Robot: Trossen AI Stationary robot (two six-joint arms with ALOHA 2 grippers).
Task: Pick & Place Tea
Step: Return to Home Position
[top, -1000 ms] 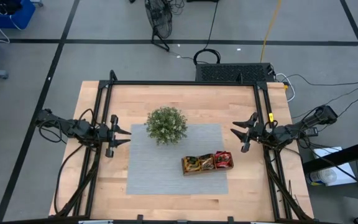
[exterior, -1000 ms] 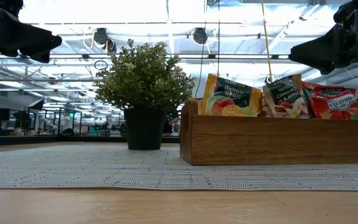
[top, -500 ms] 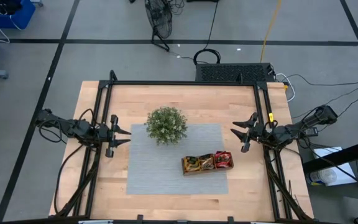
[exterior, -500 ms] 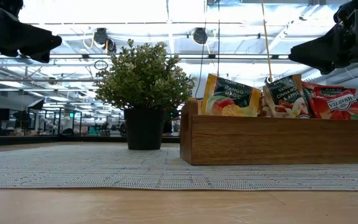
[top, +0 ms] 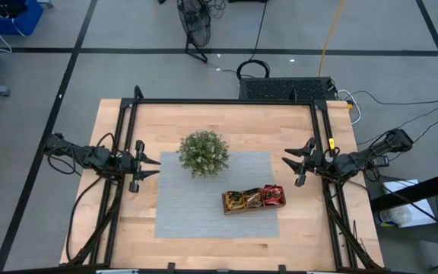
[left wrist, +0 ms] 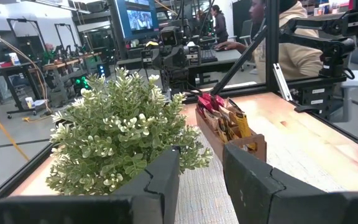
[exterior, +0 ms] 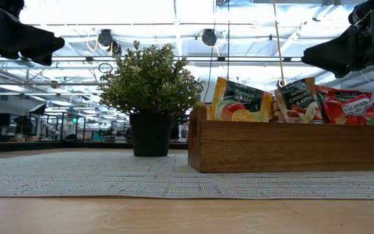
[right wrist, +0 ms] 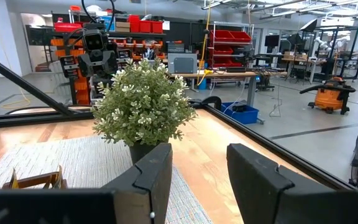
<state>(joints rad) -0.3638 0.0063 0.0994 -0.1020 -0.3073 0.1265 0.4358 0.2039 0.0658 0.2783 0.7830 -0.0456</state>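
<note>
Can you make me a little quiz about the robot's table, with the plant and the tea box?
1. True or false: the plant stands on the grey mat, outside the wooden tray.
2. Where are the tea sachets? A: in the tray. B: scattered on the mat. C: held by a claw.
3. Fill in: the left claw and the right claw are both ___ and hold nothing.
Key: 1 true; 2 A; 3 open.

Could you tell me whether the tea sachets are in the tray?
In: the sachets stand upright inside the tray; none shows on the mat.
</note>
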